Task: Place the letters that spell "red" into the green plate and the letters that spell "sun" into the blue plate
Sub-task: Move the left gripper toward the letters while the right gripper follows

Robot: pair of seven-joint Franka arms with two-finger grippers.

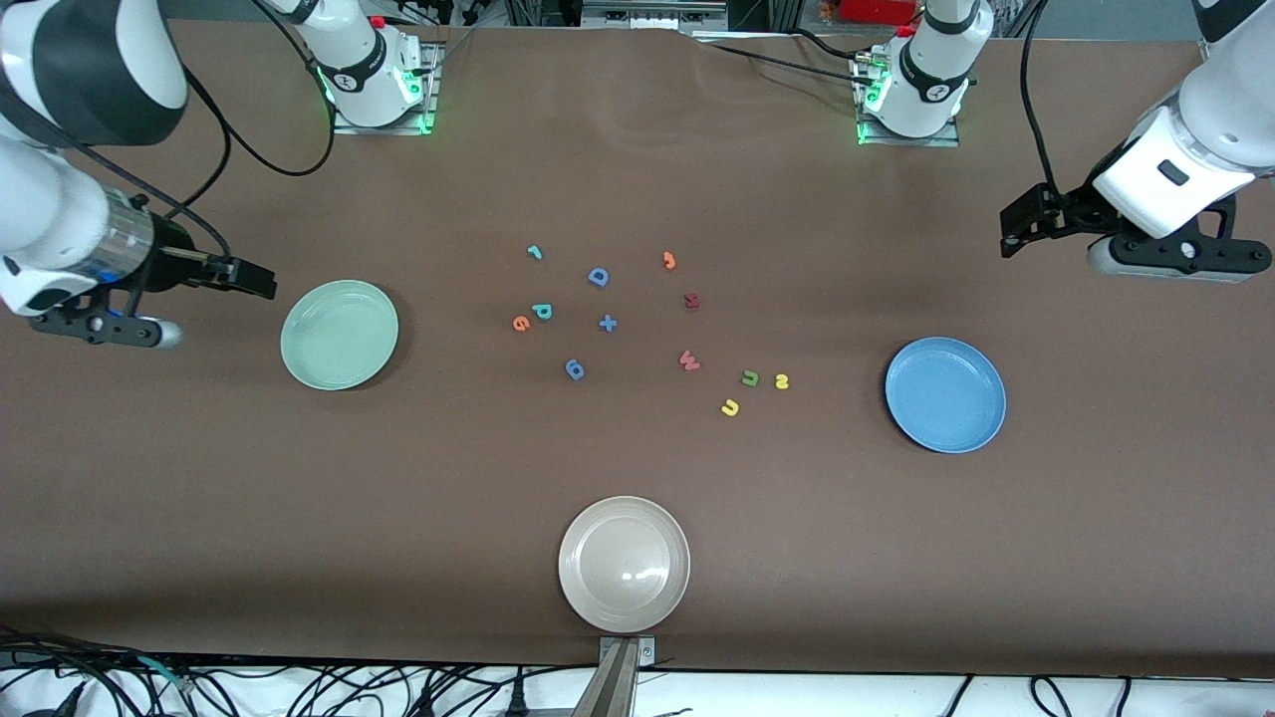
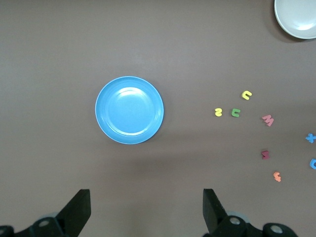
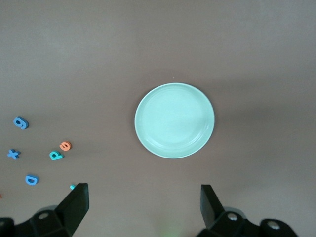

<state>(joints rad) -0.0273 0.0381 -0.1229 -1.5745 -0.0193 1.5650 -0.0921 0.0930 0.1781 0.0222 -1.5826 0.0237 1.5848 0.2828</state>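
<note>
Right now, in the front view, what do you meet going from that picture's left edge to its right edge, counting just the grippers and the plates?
right gripper → green plate → beige plate → blue plate → left gripper

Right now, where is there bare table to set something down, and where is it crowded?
Bare: between green plate and the letters; between blue plate and yellow s; either side of beige plate. Crowded: mid-table, teal r to yellow u.
</note>
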